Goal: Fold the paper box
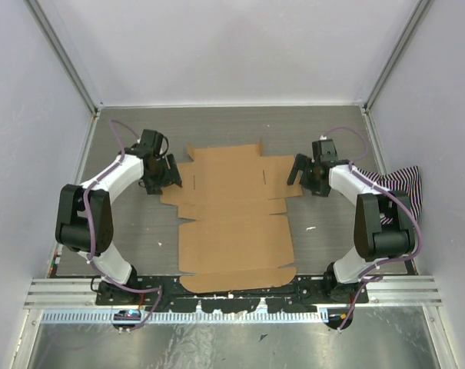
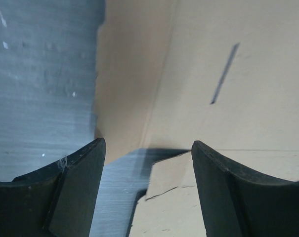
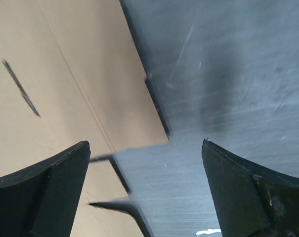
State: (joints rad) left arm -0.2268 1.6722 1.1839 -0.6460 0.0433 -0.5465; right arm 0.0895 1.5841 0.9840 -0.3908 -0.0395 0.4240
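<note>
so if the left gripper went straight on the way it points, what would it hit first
Probably the paper box: the left gripper aims at its side flap's edge, though depth is unclear.

one paper box (image 1: pixel 236 231); one striped cloth (image 1: pixel 403 184); two grippers: left gripper (image 1: pixel 174 174), right gripper (image 1: pixel 300 173)

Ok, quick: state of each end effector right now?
Left end effector: open, holding nothing.
Right end effector: open, holding nothing.
</note>
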